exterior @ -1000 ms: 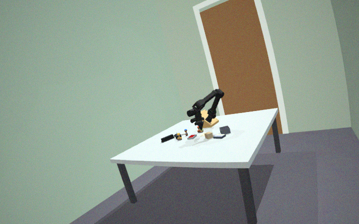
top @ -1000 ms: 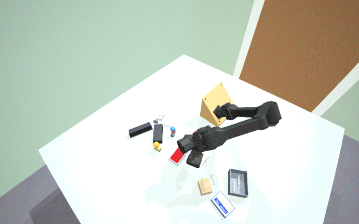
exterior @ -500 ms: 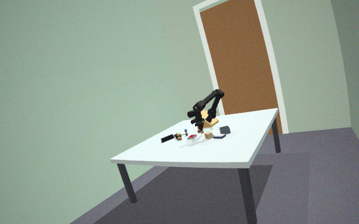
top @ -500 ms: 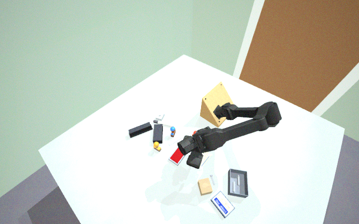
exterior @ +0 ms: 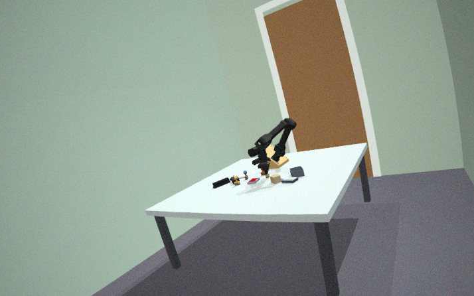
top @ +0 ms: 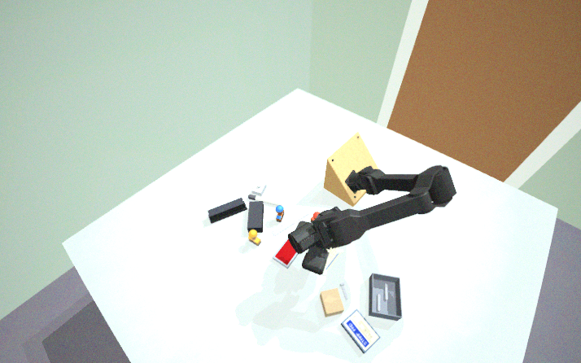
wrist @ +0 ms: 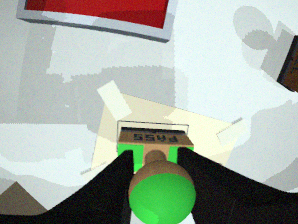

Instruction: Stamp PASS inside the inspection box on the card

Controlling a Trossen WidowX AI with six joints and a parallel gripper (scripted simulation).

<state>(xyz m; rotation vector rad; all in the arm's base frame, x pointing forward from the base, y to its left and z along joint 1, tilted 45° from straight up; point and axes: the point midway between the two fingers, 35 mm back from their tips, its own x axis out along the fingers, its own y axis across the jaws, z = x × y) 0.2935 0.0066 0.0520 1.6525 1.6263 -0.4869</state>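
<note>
My gripper [wrist: 155, 156] [exterior: 265, 171] is shut on the PASS stamp [wrist: 162, 197], which has a green-topped round knob and a wooden block with green sides. The stamp stands upright over the cream card [wrist: 205, 131] [top: 332, 258], low at the inspection box [wrist: 153, 122]. The box's far outline shows just beyond the block; its near part is hidden under it. I cannot tell whether the stamp's face touches the card. No print shows on the visible card. The open red ink pad [wrist: 100, 10] [top: 286, 253] [exterior: 253, 180] lies beyond the card in the wrist view.
A red stamp [wrist: 290, 65] [top: 316, 216] stands beside the card. Blue [top: 279, 210] and yellow [top: 253, 234] handled items stand near black blocks [top: 255, 216]. A wooden block [top: 331, 302], the pad lid [top: 360, 331], a grey tray [top: 385, 317] and a wooden wedge [top: 349, 157] are around the arm.
</note>
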